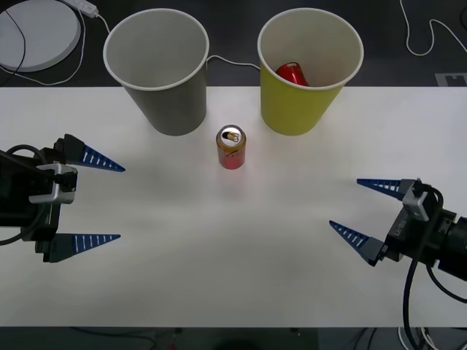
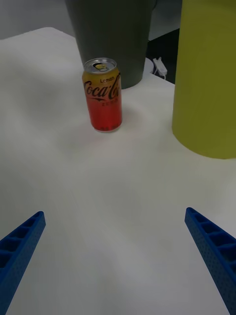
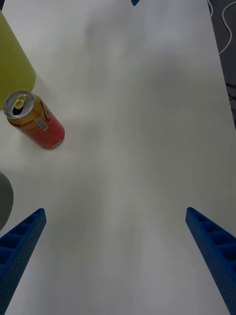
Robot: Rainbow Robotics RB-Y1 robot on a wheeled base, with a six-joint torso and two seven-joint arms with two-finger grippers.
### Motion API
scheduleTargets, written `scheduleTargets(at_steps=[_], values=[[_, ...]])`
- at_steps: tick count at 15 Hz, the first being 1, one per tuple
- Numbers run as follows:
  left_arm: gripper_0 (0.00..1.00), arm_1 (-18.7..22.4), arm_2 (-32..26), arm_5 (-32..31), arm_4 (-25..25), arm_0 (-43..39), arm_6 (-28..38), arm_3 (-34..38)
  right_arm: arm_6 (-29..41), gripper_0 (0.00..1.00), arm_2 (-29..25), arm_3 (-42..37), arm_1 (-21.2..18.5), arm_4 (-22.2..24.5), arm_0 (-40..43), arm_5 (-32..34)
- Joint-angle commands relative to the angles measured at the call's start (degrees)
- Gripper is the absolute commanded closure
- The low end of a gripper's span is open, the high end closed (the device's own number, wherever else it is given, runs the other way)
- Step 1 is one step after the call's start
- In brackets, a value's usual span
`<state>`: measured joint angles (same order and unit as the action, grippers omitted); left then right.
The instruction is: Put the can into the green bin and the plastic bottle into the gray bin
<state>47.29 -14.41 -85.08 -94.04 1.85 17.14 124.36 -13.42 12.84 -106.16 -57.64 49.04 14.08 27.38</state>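
The can (image 1: 231,147) stands upright on the white table (image 1: 219,248), near the far side, just in front of the gap between the two bins. Its top is silver with a pull tab, the upper part is gold-orange and the lower part is red. The gray bin (image 1: 157,69) stands behind it toward the robot's left, and the green bin (image 1: 309,69) behind it toward the robot's right. Both bins are upright on the table's far edge. Inside the green bin lies a red can (image 1: 293,74).

The left hand (image 1: 109,203) hovers at the left side of the table with its two blue fingers spread wide, holding nothing. The right hand (image 1: 352,207) is at the right side, also spread wide and empty. Both hands are well apart from the can.
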Motion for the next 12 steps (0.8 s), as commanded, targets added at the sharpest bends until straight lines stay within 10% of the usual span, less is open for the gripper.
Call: scheduleTargets(at_steps=[1, 12], values=[[0.00, 0.00, 0.00, 0.00, 0.00, 0.00, 0.00, 0.00, 0.77, 0.00, 5.09, -0.10, -1.34, -3.33, -3.54, -3.92], [0.00, 0.00, 0.00, 0.00, 0.00, 0.00, 0.00, 0.00, 4.19, 0.00, 23.81, -0.01, 0.42, -10.10, -18.30, -20.88]])
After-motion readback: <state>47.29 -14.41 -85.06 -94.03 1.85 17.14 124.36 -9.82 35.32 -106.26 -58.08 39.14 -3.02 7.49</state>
